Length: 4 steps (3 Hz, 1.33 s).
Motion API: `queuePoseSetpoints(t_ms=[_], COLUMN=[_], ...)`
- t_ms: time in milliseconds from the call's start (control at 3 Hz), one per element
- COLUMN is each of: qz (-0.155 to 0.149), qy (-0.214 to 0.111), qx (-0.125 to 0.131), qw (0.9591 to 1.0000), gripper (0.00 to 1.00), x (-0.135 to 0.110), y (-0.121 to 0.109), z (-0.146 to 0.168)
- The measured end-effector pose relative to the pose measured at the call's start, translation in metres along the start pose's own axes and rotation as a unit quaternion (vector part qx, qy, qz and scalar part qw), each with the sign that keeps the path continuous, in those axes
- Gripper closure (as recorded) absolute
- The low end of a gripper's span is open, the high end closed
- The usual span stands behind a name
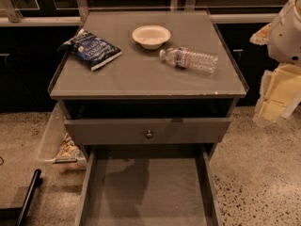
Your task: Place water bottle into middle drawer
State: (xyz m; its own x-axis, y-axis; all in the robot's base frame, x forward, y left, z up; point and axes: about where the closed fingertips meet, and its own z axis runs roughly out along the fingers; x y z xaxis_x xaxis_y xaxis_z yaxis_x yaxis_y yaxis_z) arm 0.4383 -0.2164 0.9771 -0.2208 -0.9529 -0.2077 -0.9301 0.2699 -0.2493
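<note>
The water bottle [189, 59] lies on its side on the right half of the grey cabinet top [141, 74], with its white cap pointing left toward the bowl. The middle drawer [148, 192] is pulled out wide at the bottom of the view, and its flat grey floor is bare. Above it is a grey drawer front panel with a small round knob [149, 134]. My gripper [276, 95] hangs at the right edge of the view, off the cabinet's right side, apart from the bottle and higher than the top.
A white bowl [151, 36] stands at the back centre of the top, and a blue chip bag [91, 48] lies at the back left. A clear bin with snacks [60, 142] sits on the floor left of the cabinet. A black bar [28, 194] lies at the bottom left.
</note>
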Motion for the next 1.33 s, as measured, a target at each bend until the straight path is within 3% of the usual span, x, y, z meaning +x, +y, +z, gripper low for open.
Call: queuePoseSetpoints(t_ms=[667, 1333], qz=[-0.015, -0.063], qy=[-0.011, -0.064], qx=[0.005, 0.025], qw=[0.9998, 0.9956], gripper=[0.0, 0.0], x=[-0.01, -0.036], y=[-0.009, -0.047], z=[0.008, 0.032])
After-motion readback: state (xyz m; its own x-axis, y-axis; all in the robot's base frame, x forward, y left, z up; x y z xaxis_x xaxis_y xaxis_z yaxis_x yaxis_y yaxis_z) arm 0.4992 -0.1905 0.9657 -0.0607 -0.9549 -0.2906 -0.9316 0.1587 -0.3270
